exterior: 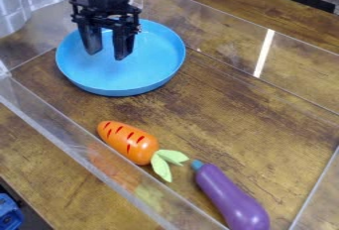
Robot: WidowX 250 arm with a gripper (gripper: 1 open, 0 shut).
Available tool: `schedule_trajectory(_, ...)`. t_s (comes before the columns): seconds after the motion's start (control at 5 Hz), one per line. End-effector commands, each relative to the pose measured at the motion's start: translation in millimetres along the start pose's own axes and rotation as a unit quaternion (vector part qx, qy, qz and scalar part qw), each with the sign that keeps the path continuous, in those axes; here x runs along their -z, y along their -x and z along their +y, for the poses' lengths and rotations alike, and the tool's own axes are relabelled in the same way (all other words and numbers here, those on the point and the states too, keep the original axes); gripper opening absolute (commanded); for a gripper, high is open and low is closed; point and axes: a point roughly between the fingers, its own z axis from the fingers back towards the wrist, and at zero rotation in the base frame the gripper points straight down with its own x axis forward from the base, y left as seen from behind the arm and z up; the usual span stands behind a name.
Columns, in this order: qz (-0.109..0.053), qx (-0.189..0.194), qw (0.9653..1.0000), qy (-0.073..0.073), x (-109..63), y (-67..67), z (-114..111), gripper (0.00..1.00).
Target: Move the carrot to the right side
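The carrot point(130, 141) is small and orange with dark grooves, lying near the front of the wooden surface; its light green leaves point right toward the eggplant. My gripper point(105, 48) hangs over the blue plate point(157, 70) at the back left, far from the carrot. Its dark fingers point(90, 40) point down, spread apart, with nothing between them.
A purple toy eggplant point(229, 199) lies right of the carrot near the front edge. Clear plastic walls point(59, 133) enclose the wooden surface. Bare wood point(259, 105) spans the right side.
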Motion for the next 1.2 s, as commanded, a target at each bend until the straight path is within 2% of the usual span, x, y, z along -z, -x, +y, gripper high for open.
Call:
schedule_trajectory(0.0, -0.058, 0.024, 0.998, -0.008, -41.3, -9.4, -18.9, 1.0)
schedule_trajectory(0.2, -0.057, 0.072, 0.9958, -0.008, -48.2, -13.6, -32.5, 1.0)
schedule_trajectory(0.4, -0.041, 0.128, 0.9909, -0.014, -42.9, -11.2, -41.3, 1.0)
schedule_trajectory(0.6, -0.025, 0.117, 0.9925, -0.025, -30.7, -3.6, -33.5, 1.0)
schedule_trajectory(0.8, -0.012, 0.097, 0.9949, -0.025, -25.2, 2.5, -28.9, 1.0)
schedule_trajectory(1.0, -0.005, 0.089, 0.9957, -0.026, -24.6, 8.5, -26.0, 1.0)
